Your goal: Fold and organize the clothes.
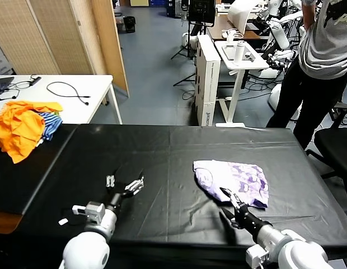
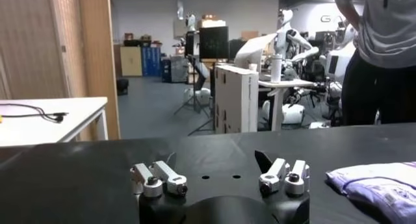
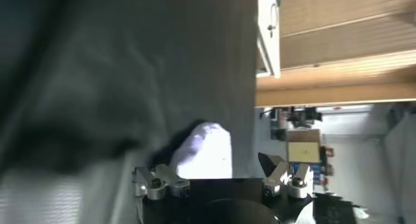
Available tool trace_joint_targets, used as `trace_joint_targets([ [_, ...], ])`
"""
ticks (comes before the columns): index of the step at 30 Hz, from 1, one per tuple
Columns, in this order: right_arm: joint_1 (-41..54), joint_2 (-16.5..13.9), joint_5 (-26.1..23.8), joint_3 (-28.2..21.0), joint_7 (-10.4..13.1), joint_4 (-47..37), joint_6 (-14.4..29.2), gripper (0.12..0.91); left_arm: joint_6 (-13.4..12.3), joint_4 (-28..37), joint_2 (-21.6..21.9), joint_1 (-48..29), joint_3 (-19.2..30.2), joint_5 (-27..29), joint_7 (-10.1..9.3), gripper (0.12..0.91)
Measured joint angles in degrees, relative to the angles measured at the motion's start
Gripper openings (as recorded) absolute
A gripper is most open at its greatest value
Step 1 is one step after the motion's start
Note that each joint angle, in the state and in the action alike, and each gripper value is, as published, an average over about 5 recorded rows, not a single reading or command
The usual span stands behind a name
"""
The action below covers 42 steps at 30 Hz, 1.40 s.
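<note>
The clothes are one pale lavender T-shirt [image 1: 232, 182] with darker purple figures, lying bunched in a rough rectangle on the right half of the black table [image 1: 162, 151]. My right gripper [image 1: 228, 205] is open just at the shirt's near edge, low over the cloth-covered table, holding nothing. From the right wrist the shirt [image 3: 205, 150] shows as a pale patch just ahead of that gripper [image 3: 221, 173], between its spread fingers. My left gripper [image 1: 124, 181] is open and empty over bare table at the near left, well apart from the shirt. In the left wrist view it [image 2: 221, 170] faces across the table, the shirt [image 2: 380, 183] far to one side.
Bright orange garments [image 1: 19, 126] with a blue-and-white striped one [image 1: 50, 124] lie heaped at the table's far left corner. A white desk [image 1: 56, 89] with cables stands behind them. A person [image 1: 324, 61] stands beyond the far right corner beside a black chair [image 1: 336, 148].
</note>
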Motion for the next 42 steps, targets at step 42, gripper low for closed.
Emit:
trace_joint_targets([
  [42, 13.61, 3.77, 7.72, -10.79, 3.57, -8.53, -3.02, 0.907, -0.38, 0.31, -1.91, 1.39, 0.47, 1.59, 0.09, 0.907],
])
